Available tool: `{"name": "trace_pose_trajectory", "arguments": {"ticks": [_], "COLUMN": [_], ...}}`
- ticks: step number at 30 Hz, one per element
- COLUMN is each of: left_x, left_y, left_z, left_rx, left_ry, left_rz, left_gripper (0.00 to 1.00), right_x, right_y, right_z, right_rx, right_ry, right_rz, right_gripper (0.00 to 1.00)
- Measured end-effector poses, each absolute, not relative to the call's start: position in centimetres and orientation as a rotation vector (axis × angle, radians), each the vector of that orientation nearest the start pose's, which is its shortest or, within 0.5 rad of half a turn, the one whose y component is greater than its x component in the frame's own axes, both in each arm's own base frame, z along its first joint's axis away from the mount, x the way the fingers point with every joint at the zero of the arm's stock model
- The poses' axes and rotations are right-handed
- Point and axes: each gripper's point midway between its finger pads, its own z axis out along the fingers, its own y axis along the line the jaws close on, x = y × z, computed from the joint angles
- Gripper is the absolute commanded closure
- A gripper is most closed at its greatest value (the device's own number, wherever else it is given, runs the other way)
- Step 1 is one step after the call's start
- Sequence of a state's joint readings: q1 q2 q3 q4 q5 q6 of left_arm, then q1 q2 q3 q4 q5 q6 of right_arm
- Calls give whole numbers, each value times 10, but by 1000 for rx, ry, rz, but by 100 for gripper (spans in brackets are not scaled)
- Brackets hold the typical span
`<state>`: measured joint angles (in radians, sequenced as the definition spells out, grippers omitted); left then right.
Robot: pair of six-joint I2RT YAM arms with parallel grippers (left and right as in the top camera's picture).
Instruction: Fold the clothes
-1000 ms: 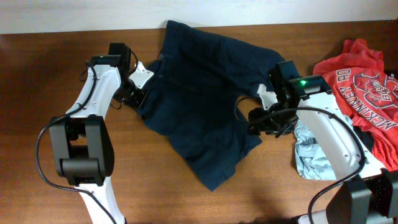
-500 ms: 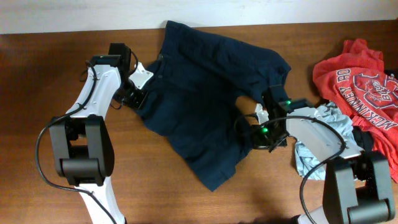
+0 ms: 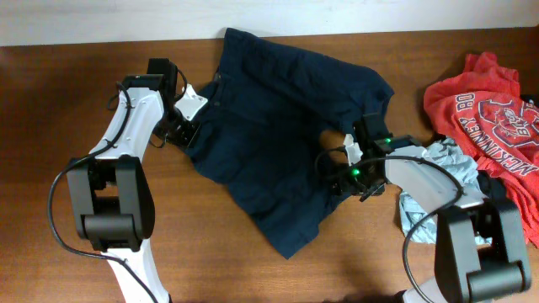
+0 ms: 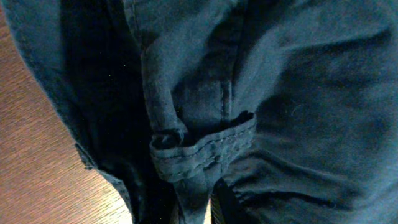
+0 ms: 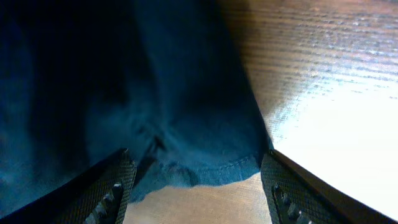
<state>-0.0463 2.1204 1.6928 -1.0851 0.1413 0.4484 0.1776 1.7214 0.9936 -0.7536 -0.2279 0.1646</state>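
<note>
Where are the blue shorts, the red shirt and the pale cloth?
blue shorts (image 3: 269,143), overhead view, middle of fabric.
red shirt (image 3: 484,105), overhead view, printed front.
pale cloth (image 3: 413,215), overhead view, lower folds.

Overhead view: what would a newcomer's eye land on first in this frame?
The dark navy shorts sprawl crumpled and unfolded across the middle of the table, with the left gripper at their left edge and the right gripper open around a leg hem on the right. A bright red printed T-shirt lies heaped at the far right, with a pale blue cloth beside it.
</note>
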Motion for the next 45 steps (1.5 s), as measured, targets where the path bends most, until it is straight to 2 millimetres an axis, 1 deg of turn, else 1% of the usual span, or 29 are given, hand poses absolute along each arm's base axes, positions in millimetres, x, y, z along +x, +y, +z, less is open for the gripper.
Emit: {"name": "trace_pose_trajectory", "arguments": {"ticks": [1,4,8,10,13,15,20,24,26,29,30,31,33,34,35,36,40,42,45], "left_x": [418,418,418,418,417,417,414,410,404,400,400,399,398,398,398,398,398,398,398], "left_y": [-44,-44,-44,-44,-43,-39,-15,14,24,28,28,28,29,31,35,38,45,45,43], "left_z": [48,48,48,48,48,47,46,46,46,47,47,48,48,48,48,48,48,48,48], "left_rx": [754,754,754,753,749,718,591,426,359,297,288,277,261,251,231,221,175,176,182], "left_ry": [2956,2956,2956,2957,2962,2974,3033,3080,3102,3112,3111,3112,3116,3118,3118,3118,3119,3119,3119], "left_rz": [-194,-193,-194,-193,-194,-178,-107,-106,-142,-208,-220,-237,-254,-250,-242,-239,-238,-237,-238], "left_gripper": [85,85,85,86,89,91,94,96,96,96,95,92,84,78,73,69,62,60,51], "right_x": [292,289,291,291,289,287,287,292,295,301,302,303,304,304,304,303,296,297,300], "right_y": [92,88,86,84,80,75,53,30,25,24,24,24,24,23,21,20,22,27,36], "right_z": [14,2,0,-1,-2,-2,-3,-3,-3,-2,-2,-2,-2,-2,-1,-1,4,11,29], "right_rx": [-32,3,7,20,37,53,150,256,290,301,302,302,306,299,288,290,264,242,195], "right_ry": [3075,3117,3115,3119,3130,3140,3142,3122,3109,3085,3081,3078,3076,3077,3079,3081,3127,3141,3150], "right_rz": [366,331,312,297,257,216,94,32,38,51,54,60,70,69,70,72,135,173,263], "right_gripper": [42,62,89,96,96,96,96,96,96,96,96,90,72,62,59,57,53,51,48]}}
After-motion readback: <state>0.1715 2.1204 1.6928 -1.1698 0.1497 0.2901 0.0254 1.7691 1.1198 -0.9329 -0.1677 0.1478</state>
